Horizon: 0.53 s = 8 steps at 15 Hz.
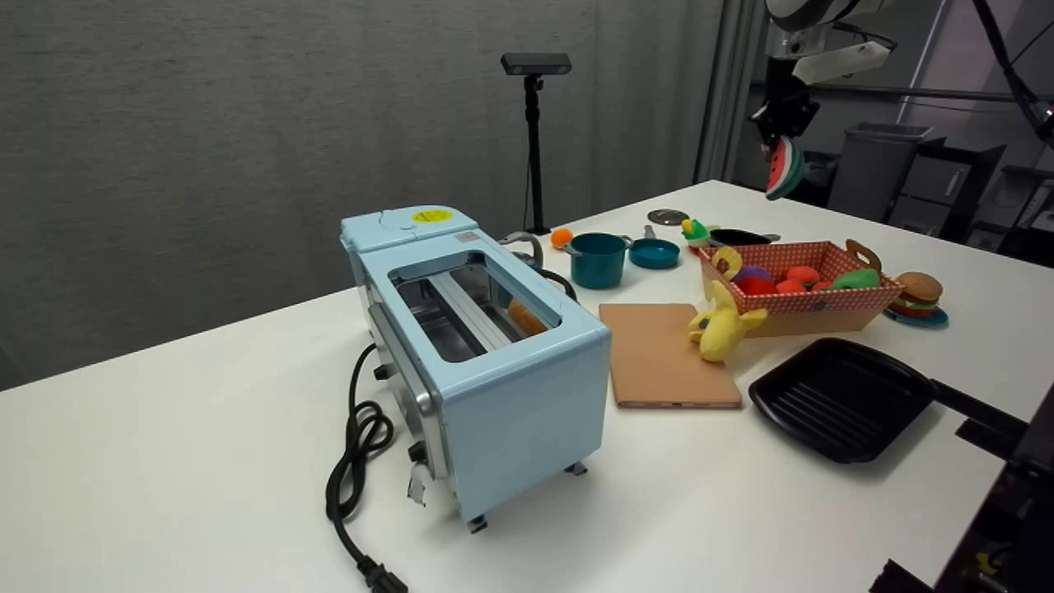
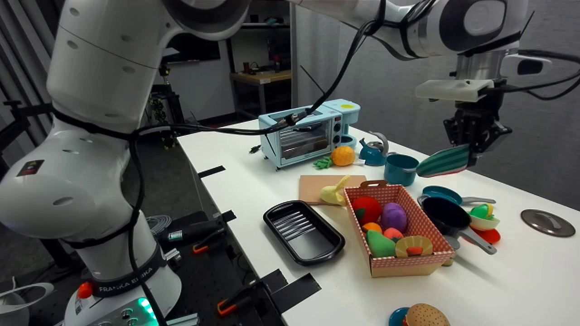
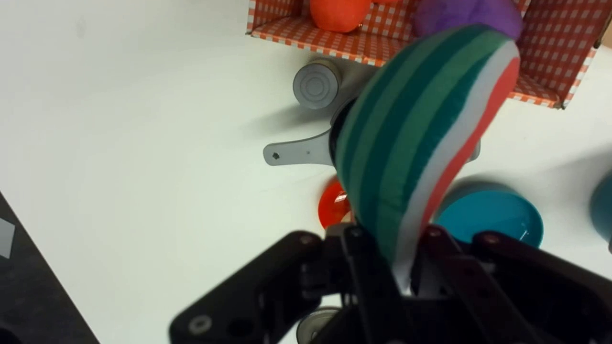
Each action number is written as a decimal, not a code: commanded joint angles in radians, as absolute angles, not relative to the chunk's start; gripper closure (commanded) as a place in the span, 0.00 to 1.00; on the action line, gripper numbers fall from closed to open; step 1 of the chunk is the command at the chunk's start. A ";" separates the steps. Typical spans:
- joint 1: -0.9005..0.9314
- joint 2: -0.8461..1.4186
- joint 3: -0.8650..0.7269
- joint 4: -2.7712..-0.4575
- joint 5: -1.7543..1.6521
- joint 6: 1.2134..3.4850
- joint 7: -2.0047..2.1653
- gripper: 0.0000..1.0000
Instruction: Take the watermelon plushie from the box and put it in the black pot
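1. The watermelon [image 2: 443, 161] is out of the box [image 2: 401, 270] and up in the air, well above the counter [image 2: 521, 271].
2. The jaws pinch it by one end; in the wrist view that tip sits between them and most of the slice sticks out beyond.
3. It looks like stuffed cloth, so I'd expect it to be light and soft, giving a little under the squeeze, hardly slippery and not easily hurt.
4. A hold nearer the middle would steady it better, I'd say; gripped at the end, the long free part could tip or swing.
5. Seen from the wrist, it hides much of the black pot [image 2: 446, 213]; whether it is squarely above, I can't tell.
6. The drop is not yet done; I'd go lower first, since it looks long for that opening and may catch the rim.
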<state>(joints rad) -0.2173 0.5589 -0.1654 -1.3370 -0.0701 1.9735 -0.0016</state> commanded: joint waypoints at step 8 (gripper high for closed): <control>-0.278 0.824 -0.149 -1.014 -0.042 1.855 -0.018 0.97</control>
<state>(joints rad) -0.2518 0.7438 -0.1633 -1.1341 -0.0700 1.9159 -0.0017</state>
